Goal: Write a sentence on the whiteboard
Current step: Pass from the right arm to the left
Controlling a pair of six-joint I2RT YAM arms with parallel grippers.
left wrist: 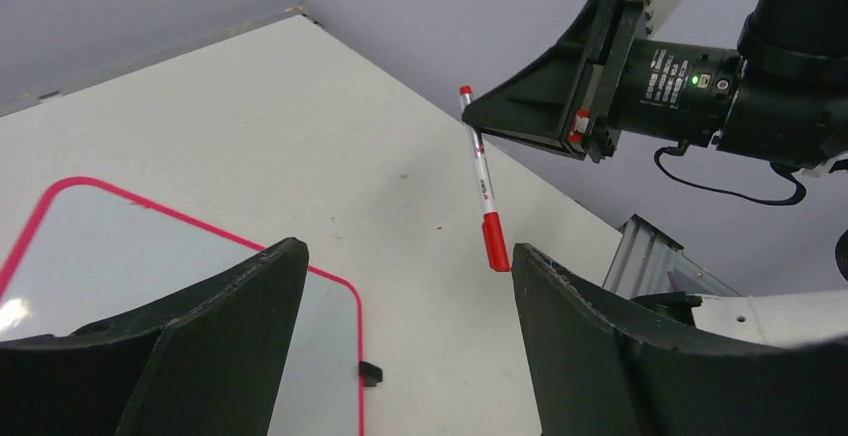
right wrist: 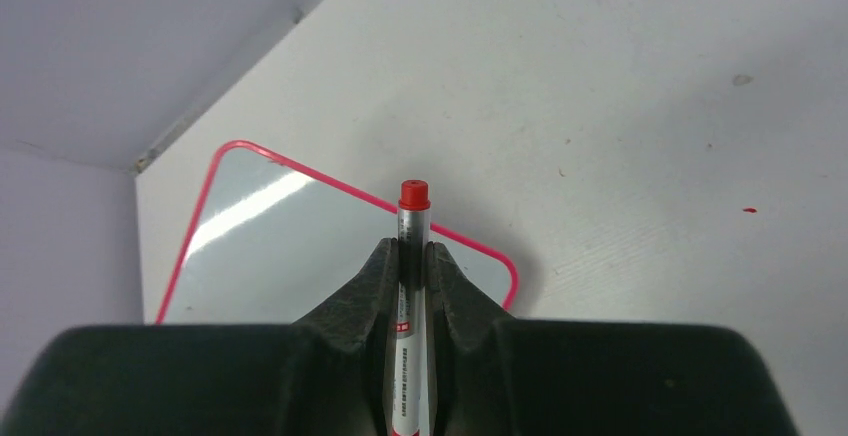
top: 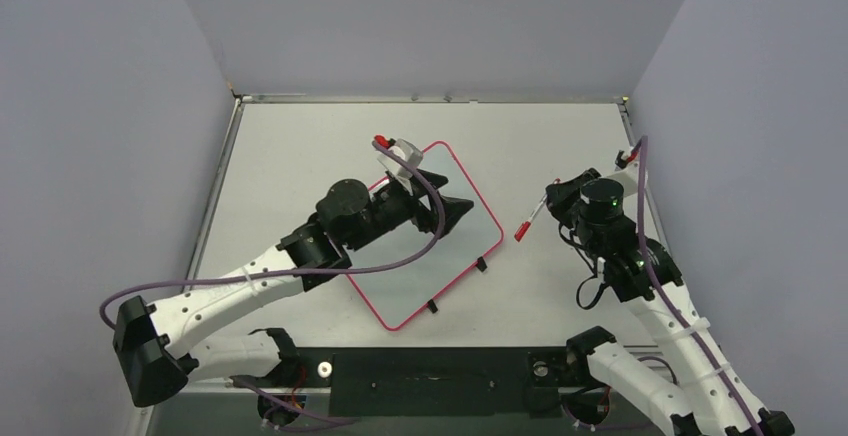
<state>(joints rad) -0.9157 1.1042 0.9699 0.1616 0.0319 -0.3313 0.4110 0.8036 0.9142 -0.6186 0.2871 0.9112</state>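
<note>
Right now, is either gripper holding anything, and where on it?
The right gripper pinches the marker on its white barrel, near the end away from the red cap. The left gripper is open, holding nothing.

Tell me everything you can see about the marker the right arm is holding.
The marker is a slim white-barrelled pen with printed lettering, a long red cap at its lower end and a small red plug at the top. It looks plastic. The right pincer is shut on its barrel near the plug end, holding it tilted above the table, right of the whiteboard, touching nothing else.
</note>
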